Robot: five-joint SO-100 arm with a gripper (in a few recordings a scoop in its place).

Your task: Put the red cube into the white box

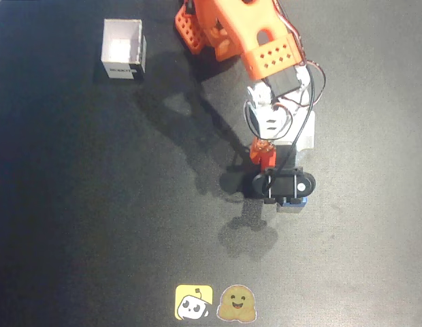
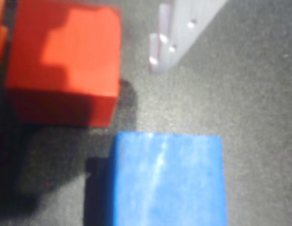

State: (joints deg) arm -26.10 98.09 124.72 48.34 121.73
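Reaching down over the right-centre of the black counter (image 1: 75, 204), the hand (image 1: 265, 153) hangs low above the two cubes in the overhead view, under the orange arm (image 1: 258, 41) that stretches from the top edge. In the wrist view a pale translucent finger (image 2: 176, 33) with small round holes comes in from the top, and an orange sliver at the far left edge may be the other finger, though I cannot tell for sure. The red cube (image 2: 66, 66) sits between these two, against the left side and well clear of the pale finger, so the hand looks spread apart rather than closed on anything; the cube rests on the counter with the arm's shadow falling across its top face.

Seen from overhead, the red cube (image 1: 263, 155) shows as a small orange-red patch just above the black wrist camera housing (image 1: 282, 184). The blue cube (image 2: 167, 181) lies just beside the red one in the wrist view, lower and to the right, with a thin strip of counter between them. In the overhead view a blue edge (image 1: 295, 203) peeks out below the black housing.

The white box (image 1: 122, 49) stands well apart at the upper left of the overhead view, open side up, with a dark label on its lower wall. Two small cartoon stickers (image 1: 216, 302), one yellow and one brown, sit at the counter's bottom edge.
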